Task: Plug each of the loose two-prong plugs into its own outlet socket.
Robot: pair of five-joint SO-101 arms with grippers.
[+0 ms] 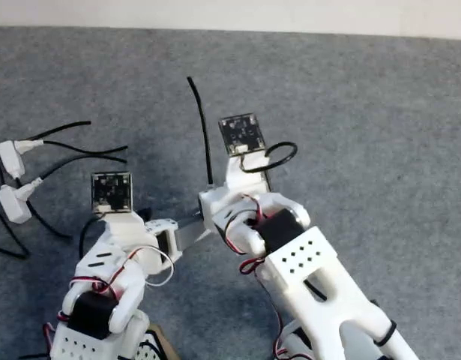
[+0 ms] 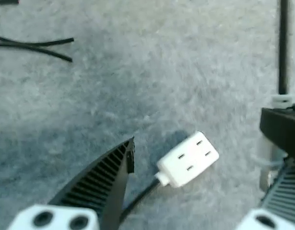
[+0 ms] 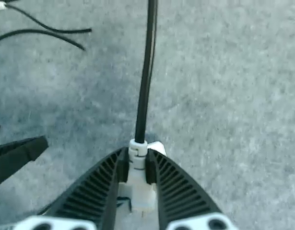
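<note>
White plug (image 3: 137,149) between right fingers (image 3: 105,184)

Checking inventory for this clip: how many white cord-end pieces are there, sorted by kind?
Outlet socket, lying loose: 1
Plug clamped in the right tool: 1
White connectors at the far left, two sockets each with a plug in it: 4
Total: 6
</note>
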